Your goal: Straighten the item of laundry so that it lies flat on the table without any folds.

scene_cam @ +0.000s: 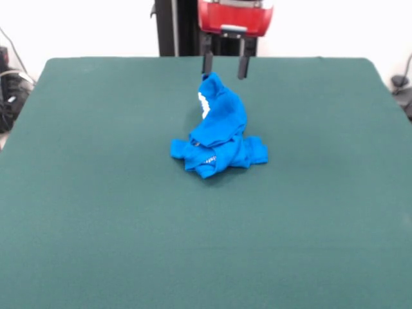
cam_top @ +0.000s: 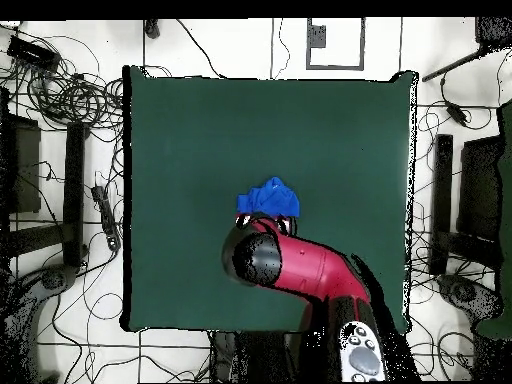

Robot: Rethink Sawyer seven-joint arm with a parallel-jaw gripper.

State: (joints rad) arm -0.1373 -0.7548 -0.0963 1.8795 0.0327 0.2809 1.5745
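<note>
The item of laundry [scene_cam: 219,132] is a bright blue shirt bunched in a heap near the middle of the dark green table [scene_cam: 96,206]. One part rises in a tall peak with a bit of white print showing. My gripper [scene_cam: 225,68] hangs just above and behind that peak, open, with nothing between its fingers. The fingertip on the left in the front view sits right over the top of the peak. In the overhead view the red arm [cam_top: 295,265] covers the gripper, and the crumpled shirt [cam_top: 267,198] pokes out past the arm's end on the table [cam_top: 330,140].
Tangled cables [cam_top: 60,90] and dark stands [cam_top: 75,190] lie on the floor around the table on all sides. More cables [scene_cam: 9,90] show at the left edge of the front view.
</note>
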